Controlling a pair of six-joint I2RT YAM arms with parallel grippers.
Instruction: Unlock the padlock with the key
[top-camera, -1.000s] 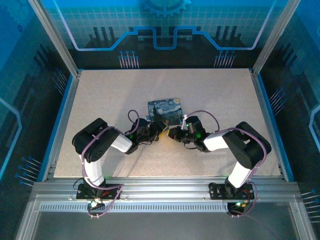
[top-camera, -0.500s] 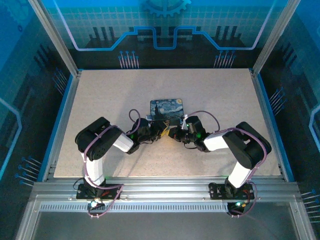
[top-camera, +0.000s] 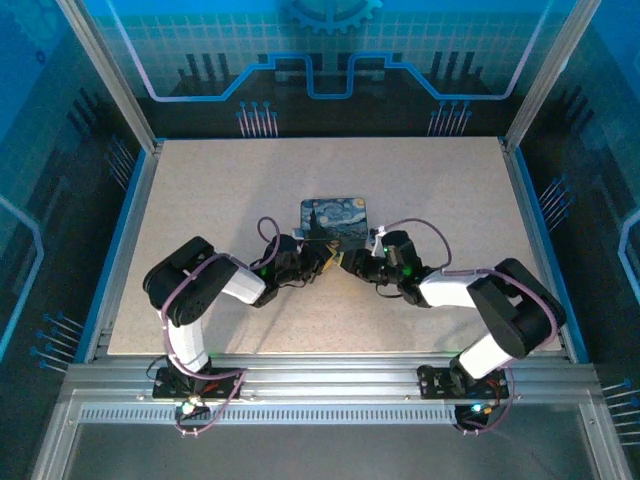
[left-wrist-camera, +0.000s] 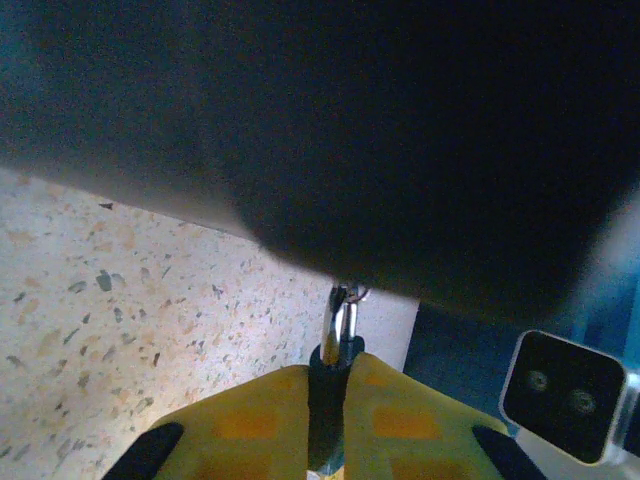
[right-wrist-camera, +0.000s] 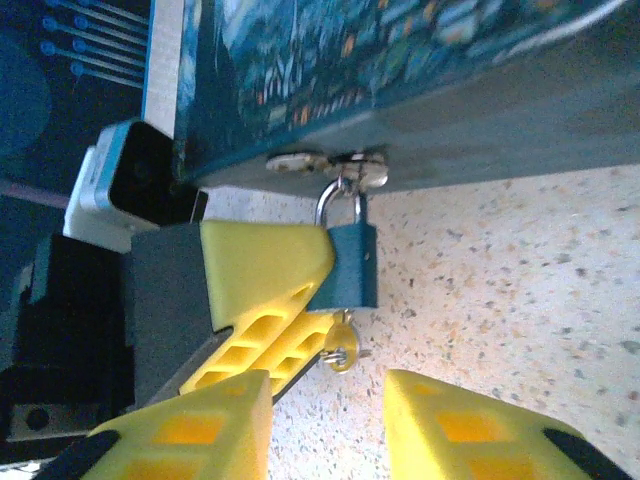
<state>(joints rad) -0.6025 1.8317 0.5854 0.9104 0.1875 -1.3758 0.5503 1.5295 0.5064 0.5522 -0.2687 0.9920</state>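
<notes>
Left gripper (left-wrist-camera: 330, 375) clamps the padlock (right-wrist-camera: 350, 265). Right gripper (right-wrist-camera: 328, 390) is partly open, holding nothing; key (right-wrist-camera: 340, 352) just ahead of it, at the padlock's base.

Table (top-camera: 420, 190): flat top, pale beige with fine dark and tan speckle, matte. Blue strips run along the left and right edges, and an aluminium rail runs along the near edge. One item lies directly on it: a rectangular tin (top-camera: 333, 220) with a Starry Night print, lid up, near the centre of the top and turned slightly askew to the edges. In the right wrist view, the tin's grey side wall sits flush on the speckled top.
</notes>
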